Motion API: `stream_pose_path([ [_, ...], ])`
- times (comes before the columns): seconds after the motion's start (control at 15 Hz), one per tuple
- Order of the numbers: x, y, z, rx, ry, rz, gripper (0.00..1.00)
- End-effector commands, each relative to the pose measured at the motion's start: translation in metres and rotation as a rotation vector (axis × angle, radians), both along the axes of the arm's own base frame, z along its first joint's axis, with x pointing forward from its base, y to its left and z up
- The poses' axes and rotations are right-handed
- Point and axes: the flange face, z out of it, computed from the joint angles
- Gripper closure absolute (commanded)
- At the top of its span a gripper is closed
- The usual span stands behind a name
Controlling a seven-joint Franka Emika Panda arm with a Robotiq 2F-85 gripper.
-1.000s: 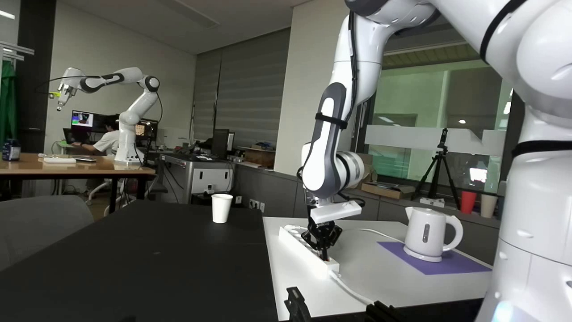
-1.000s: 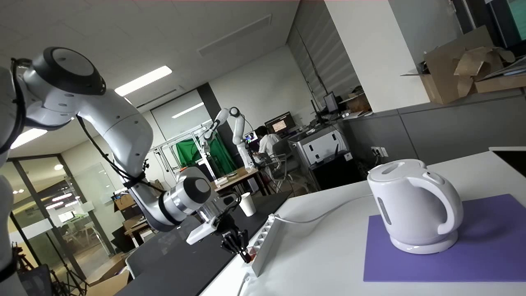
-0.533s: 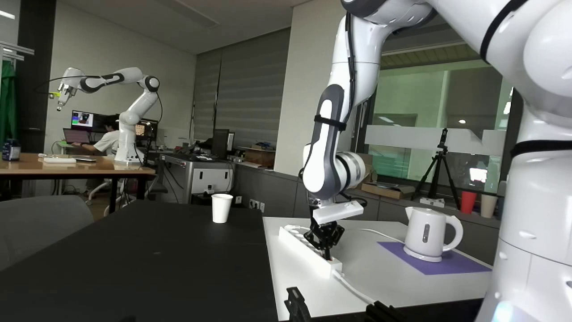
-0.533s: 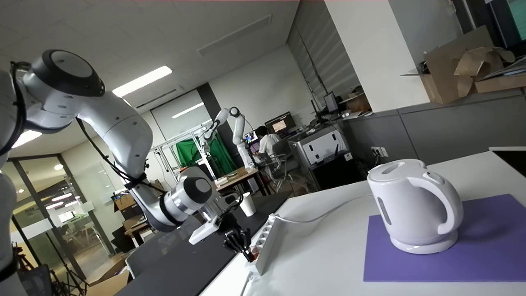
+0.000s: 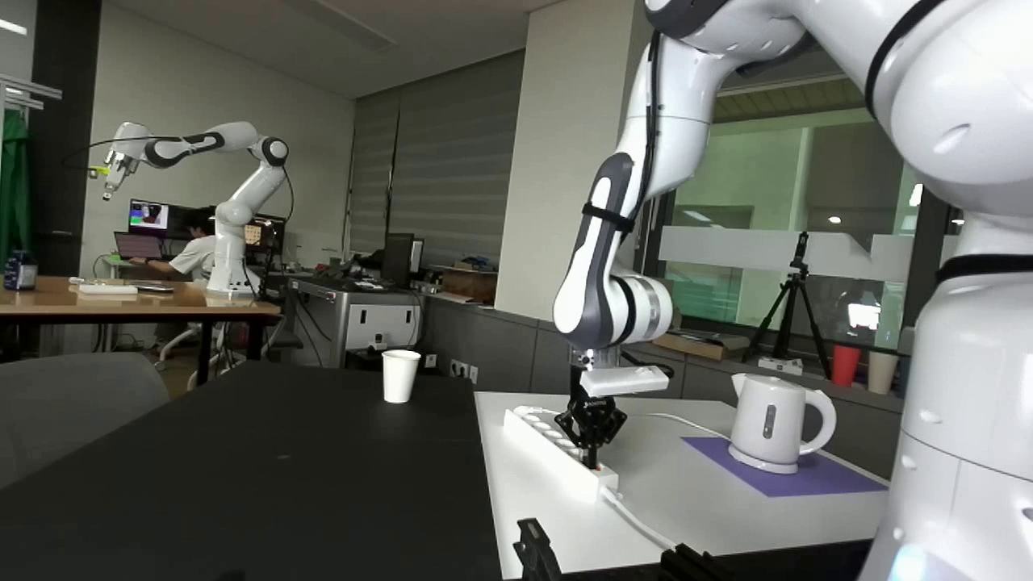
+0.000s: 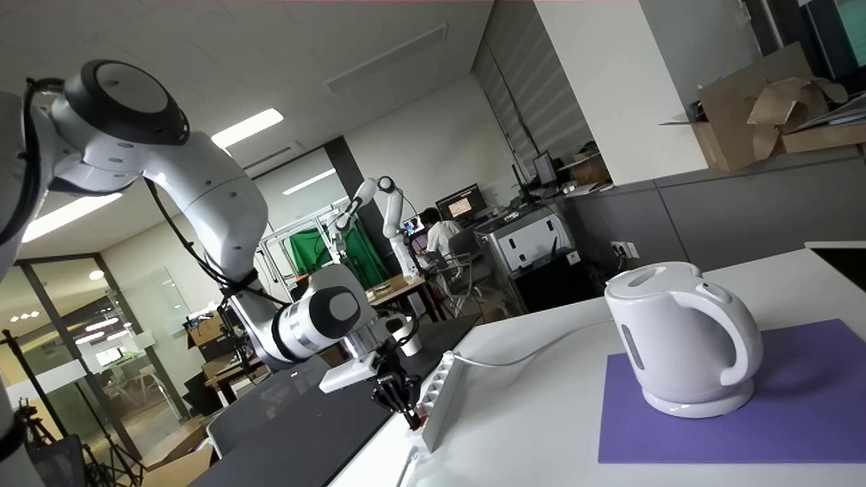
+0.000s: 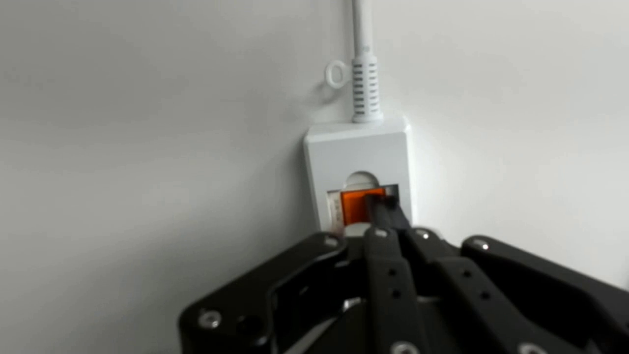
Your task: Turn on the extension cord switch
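The extension cord is a long white power strip (image 5: 549,458) lying on the white table in both exterior views (image 6: 441,409). Its near end (image 7: 357,152) fills the middle of the wrist view. The orange-red switch (image 7: 353,207) sits in a recess there, its right part hidden behind my fingertips. My gripper (image 7: 383,200) is shut, with nothing seen between its fingers. Its tips are at the right side of the switch and look to be touching it. In both exterior views the gripper (image 5: 591,462) points down onto the strip's near end (image 6: 413,424).
A white kettle (image 6: 676,352) stands on a purple mat (image 6: 649,433), to the right of the strip. A white cable (image 5: 641,524) leaves the strip's near end. A paper cup (image 5: 399,376) stands on the black table (image 5: 282,468) beside the white table.
The strip's near end has shifted slightly toward the kettle side, and the gripper tips have moved with it. In the last half second the wrist has tipped more upright.
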Motion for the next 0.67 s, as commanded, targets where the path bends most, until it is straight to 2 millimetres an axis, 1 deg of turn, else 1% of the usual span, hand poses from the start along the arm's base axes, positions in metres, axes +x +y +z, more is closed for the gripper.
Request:
stream_pose_path([
  [0.0,0.004,-0.03,-0.017,0.13,0.042,-0.024,1.0],
  [0.33,0.005,-0.078,-0.025,0.249,0.076,-0.068,1.0],
  [0.6,0.005,-0.105,-0.03,0.332,0.109,-0.103,1.0],
])
